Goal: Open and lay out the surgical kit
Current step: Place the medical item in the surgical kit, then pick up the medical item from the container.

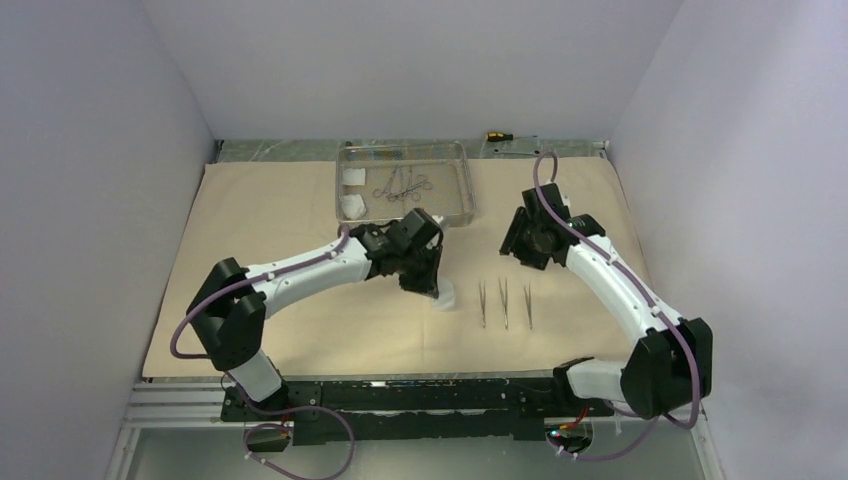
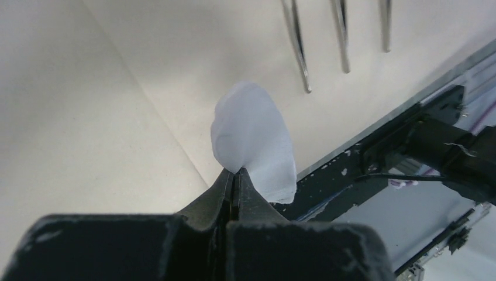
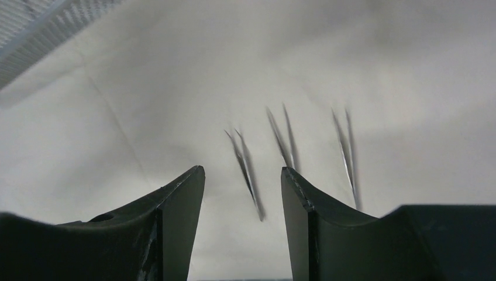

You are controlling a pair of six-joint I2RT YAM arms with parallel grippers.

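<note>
Beige wrap cloth (image 1: 290,230) lies spread flat, mesh tray (image 1: 469,190) at its far edge. Left claw (image 2: 235,174) pinches a gauze pad (image 2: 251,137) — soft, light, floppy, best held by an edge — just beside the tweezers (image 1: 504,303). The left wrist view shows that pinch; right claw (image 3: 243,175) stands spread, empty.

Beige cloth (image 1: 260,210) spread flat, tray (image 1: 470,185) at far edge — clamps (image 1: 403,185) inside, three tweezers (image 1: 504,303) in a row

White arms (image 1: 300,268), purple cables (image 1: 185,325); blk left hand (image 2: 236,175), right hand (image 3: 243,175).
</note>
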